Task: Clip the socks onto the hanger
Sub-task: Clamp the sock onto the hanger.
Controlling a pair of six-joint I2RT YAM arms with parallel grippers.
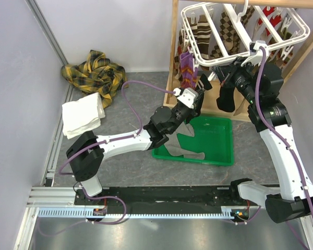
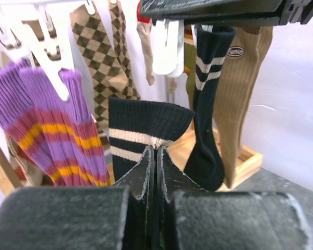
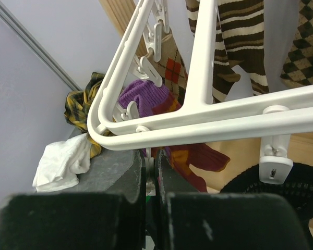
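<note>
The white grid hanger [image 1: 240,31] hangs from the wooden frame with several socks clipped under it. My left gripper [image 1: 197,94] is shut on the cuff of a black sock with cream stripes [image 2: 146,125], held up beside a purple striped sock [image 2: 47,130]; its jaws [image 2: 155,148] pinch the cuff edge. My right gripper [image 1: 233,72] sits just under the hanger's near rim [image 3: 198,120]. Its jaws [image 3: 150,156] are shut on a white clip [image 3: 150,165]. Another black striped sock [image 2: 208,104] hangs below the right gripper.
A green tray [image 1: 219,151] below the left gripper holds grey socks [image 1: 185,151]. The wooden frame [image 1: 175,52] stands at the back. A yellow plaid cloth [image 1: 94,73] and a folded white towel [image 1: 82,117] lie at the left.
</note>
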